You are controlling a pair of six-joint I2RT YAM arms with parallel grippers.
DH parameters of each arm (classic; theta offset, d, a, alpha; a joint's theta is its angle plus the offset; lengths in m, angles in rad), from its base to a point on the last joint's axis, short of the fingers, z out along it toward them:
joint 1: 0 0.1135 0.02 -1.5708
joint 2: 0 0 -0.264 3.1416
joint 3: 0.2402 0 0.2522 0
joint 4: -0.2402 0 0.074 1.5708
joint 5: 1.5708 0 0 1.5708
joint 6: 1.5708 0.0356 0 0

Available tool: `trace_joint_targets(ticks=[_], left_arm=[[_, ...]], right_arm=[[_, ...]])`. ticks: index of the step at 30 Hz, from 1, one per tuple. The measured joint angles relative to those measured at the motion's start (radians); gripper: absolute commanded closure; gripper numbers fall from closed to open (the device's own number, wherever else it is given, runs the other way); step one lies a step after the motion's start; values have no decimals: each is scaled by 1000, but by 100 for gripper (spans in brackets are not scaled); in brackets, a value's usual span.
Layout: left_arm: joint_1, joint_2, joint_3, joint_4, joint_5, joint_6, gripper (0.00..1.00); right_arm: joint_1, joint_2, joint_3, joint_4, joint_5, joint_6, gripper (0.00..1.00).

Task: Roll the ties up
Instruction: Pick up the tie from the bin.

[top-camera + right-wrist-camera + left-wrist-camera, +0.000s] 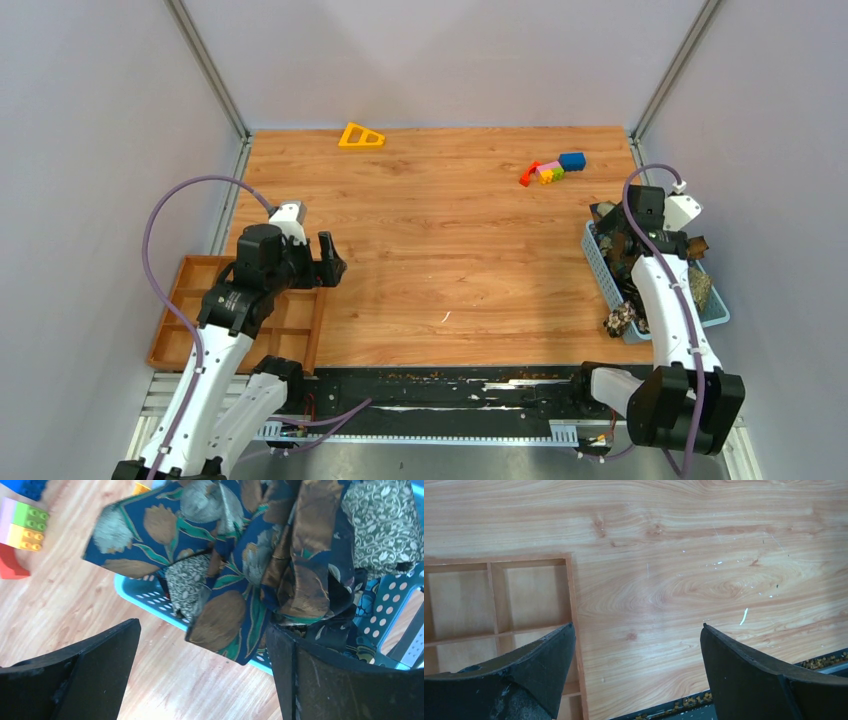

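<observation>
Ties (240,580), navy and dark brown patterned fabric neckties with tan tulip and olive scroll motifs, all lie heaped in the light blue perforated plastic basket (597,262). None is spread on the wood-grain table (450,250) and none looks rolled. By my reading the task has not begun: each tie has yet to be pulled out, laid flat and rolled.

Nearest, well to the left of the basket across the wood, the left gripper (636,630) hangs above the table with its jaws wide apart and nothing between them. It is just beside the edge of the orange wooden compartment tray (571,590).

At the basket, the right gripper (204,627) hovers over the table-side rim, its jaws also spread wide and gripping nothing. One finger sits close to the fabric; whether it touches I cannot tell.

The ties are folded and tangled together, so the heap has no common long axis. One broad blade lies across the basket's rim, its point towards the small coloured plastic toy blocks (552,170). Another drapes over the rim with its tip hanging towards the table. The narrow ends seem buried in the pile.

The toy blocks lie just beyond the basket. The yellow triangular piece (361,136) lies at the far edge, well to the basket's left.
</observation>
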Motion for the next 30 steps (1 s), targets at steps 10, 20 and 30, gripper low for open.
trace_joint_targets(ticks=[10, 20, 30], left_arm=[[-3, -7, 0, 0, -8, 0, 0], [-3, -14, 0, -1, -17, 0, 0], [-4, -16, 0, -3, -24, 0, 0]], right_arm=[[-76, 42, -99, 43, -63, 19, 36], [-106, 51, -107, 99, -89, -31, 100], [0, 54, 291, -17, -118, -119, 100]])
